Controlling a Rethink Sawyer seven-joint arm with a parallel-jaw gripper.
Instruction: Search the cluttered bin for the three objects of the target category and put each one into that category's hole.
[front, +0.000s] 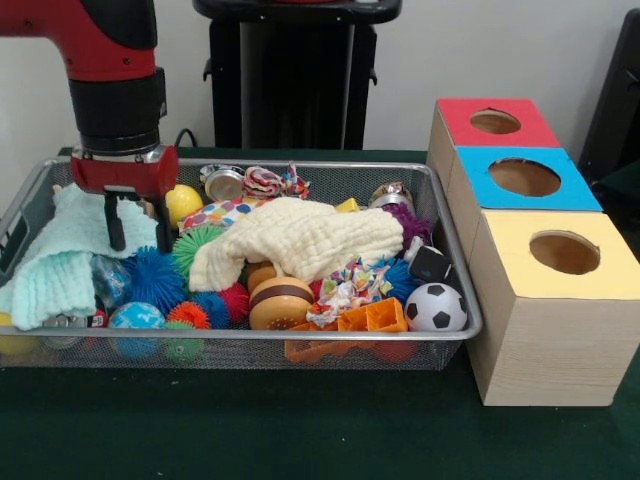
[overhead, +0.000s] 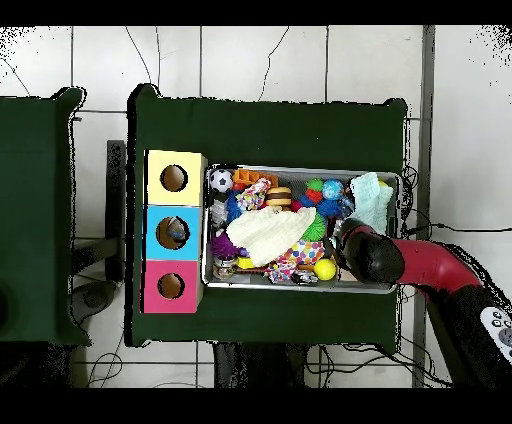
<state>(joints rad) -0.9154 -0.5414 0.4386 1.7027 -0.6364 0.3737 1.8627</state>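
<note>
The red and black arm drops vertically into the wire bin (front: 455, 300) at its 9 o'clock end in the front view, wrist pointing straight down. The claw (front: 135, 238) hangs released, its two black fingers (front: 114, 222) spread apart and empty, tips just above a blue spiky ball (front: 155, 275), with the mint cloth (front: 60, 255) touching at its 9 o'clock side and a yellow ball (front: 183, 203) just behind at 1 o'clock.

Three boxes stand beside the bin at 3 o'clock, one hole each: red box (front: 497, 122), blue box (front: 524, 178), yellow box (front: 563, 253). The bin holds two cloths, the mint one and a cream cloth (front: 300, 240) across the middle; one soccer ball (front: 436, 307) at the 4 o'clock corner; one wooden burger toy (front: 280, 300); one orange plastic piece (front: 372, 318); several spiky balls in blue, green, orange and pink. Which pieces belong to the target category I cannot tell
</note>
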